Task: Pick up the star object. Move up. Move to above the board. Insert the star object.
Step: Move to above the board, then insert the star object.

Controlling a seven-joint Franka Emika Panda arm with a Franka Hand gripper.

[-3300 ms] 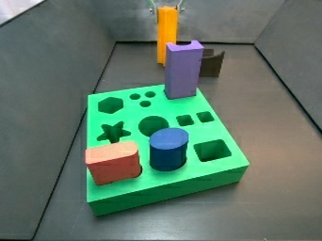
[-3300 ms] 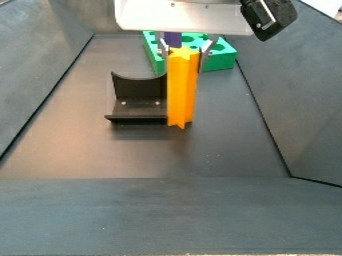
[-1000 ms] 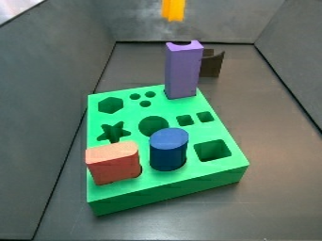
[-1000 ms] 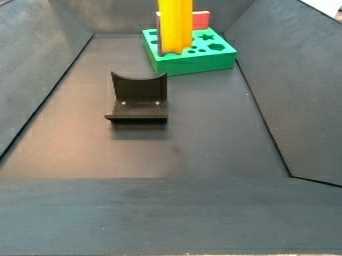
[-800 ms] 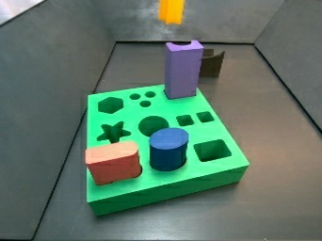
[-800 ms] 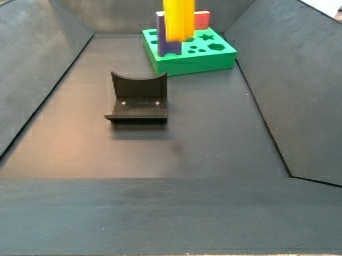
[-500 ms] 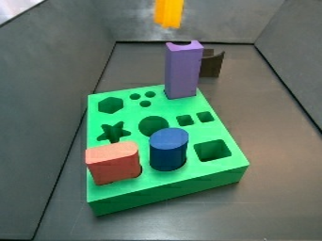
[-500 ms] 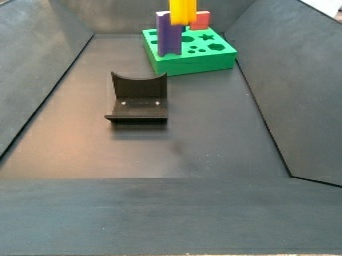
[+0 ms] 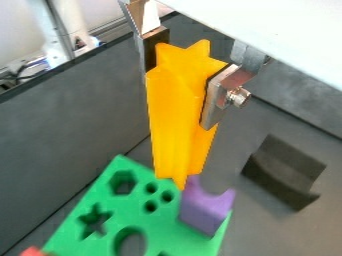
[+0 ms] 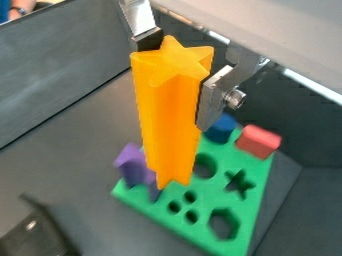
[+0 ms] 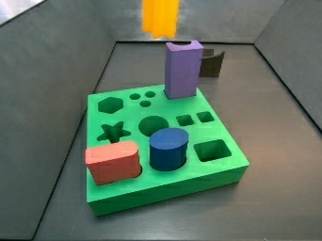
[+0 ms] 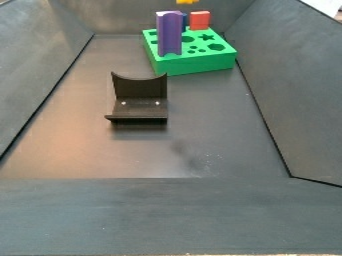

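The star object (image 9: 181,120), a tall orange-yellow prism with ridged sides, hangs upright in my gripper (image 9: 181,65), which is shut on its top end. Both wrist views show it (image 10: 167,110) with a silver finger (image 10: 218,92) on either side. In a side view only its blurred lower end (image 11: 160,17) shows at the top edge, high above the far side of the board (image 11: 164,193), near the purple block (image 11: 184,69). The gripper is out of that view. The star hole (image 11: 112,132) lies open on the board's left side.
A blue cylinder (image 11: 169,149) and a red block (image 11: 111,162) stand in the board's near part. The dark fixture (image 12: 136,98) stands on the floor beyond the board (image 12: 201,60). Sloped grey walls enclose the floor.
The star object has been lifted off the floor beside the fixture, carried towards the board, and has risen almost out of the top of one side view.
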